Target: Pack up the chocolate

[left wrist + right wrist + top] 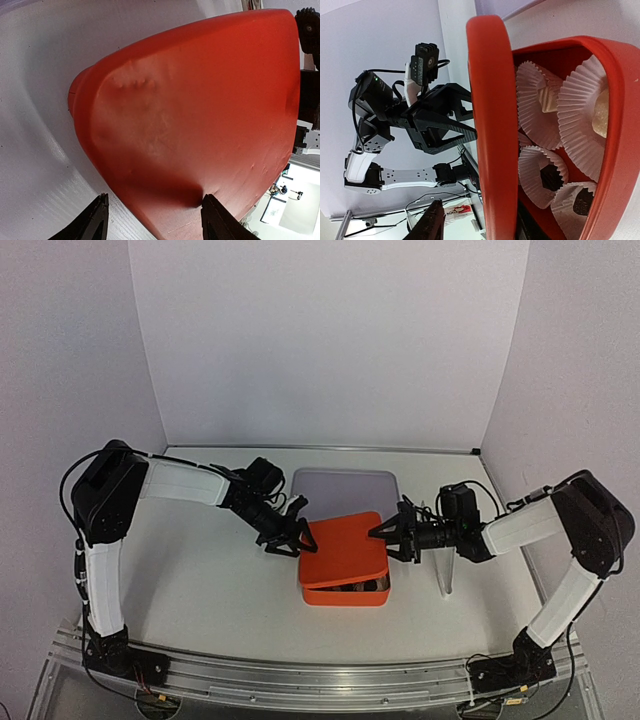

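The chocolate lies in white paper cups inside a red box [345, 594]. Two dark pieces [551, 176] [583, 201] and two cream pieces [547, 100] [601, 115] show in the right wrist view. The red lid [343, 550] rests askew over the box, its right side lifted. My left gripper [293, 537] is open at the lid's left edge [200, 115]; one fingertip [215, 215] touches the lid's top and the other hangs over the table. My right gripper [482, 215] is open astride the lid's right edge [490, 125], with its outer finger [432, 225] apart from it.
A flat grey tray [345, 483] lies on the table just behind the box. A thin clear plastic piece [447, 570] lies under my right arm. White walls close in the back and both sides.
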`<state>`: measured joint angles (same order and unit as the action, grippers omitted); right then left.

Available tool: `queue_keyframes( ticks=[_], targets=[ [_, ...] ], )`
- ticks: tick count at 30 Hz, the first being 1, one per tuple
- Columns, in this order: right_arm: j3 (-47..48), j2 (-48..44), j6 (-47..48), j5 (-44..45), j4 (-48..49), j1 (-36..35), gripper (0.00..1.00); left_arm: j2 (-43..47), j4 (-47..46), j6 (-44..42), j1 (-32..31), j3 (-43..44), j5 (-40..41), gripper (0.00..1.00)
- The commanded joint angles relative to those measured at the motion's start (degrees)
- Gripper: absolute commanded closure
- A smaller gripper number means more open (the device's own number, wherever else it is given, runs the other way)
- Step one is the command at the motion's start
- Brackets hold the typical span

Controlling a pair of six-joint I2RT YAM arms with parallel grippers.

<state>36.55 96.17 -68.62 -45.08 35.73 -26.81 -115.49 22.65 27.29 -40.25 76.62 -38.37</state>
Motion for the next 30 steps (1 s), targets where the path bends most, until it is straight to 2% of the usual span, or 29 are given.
queue_keyframes(
  ticks=[1,4,10,14,19,30],
  targets=[
    [-1.0,-3.3,1.9,0.2,-2.3,0.6,0.58,-0.6,0.8,-0.7,-0.5,2.7,0.6,0.38],
    [-1.6,-5.7,4.6,2.7,-7.3,0.6,0.54,-1.0,1.1,-1.3,-0.6,3.1,0.3,0.40],
    [0.9,-16.4,18.6,13.5,-32.9,0.7,0.48,-1.7,1.9,-2.1,-0.7,3.4,0.4,0.41],
    [3.0,-20.0,22.3,20.2,-45.9,0.6,0.41,-1.8,1.9,-2.3,-0.9,3.6,0.1,0.41],
    [4.4,-18.5,23.1,19.9,-48.1,0.6,0.31,-1.7,2.3,-2.4,-1.3,4.3,0.4,0.41],
    [12.5,-8.5,25.7,16.3,-48.0,-1.8,0.29,-1.9,8.0,0.0,-2.4,9.1,3.8,0.40]
  ],
)
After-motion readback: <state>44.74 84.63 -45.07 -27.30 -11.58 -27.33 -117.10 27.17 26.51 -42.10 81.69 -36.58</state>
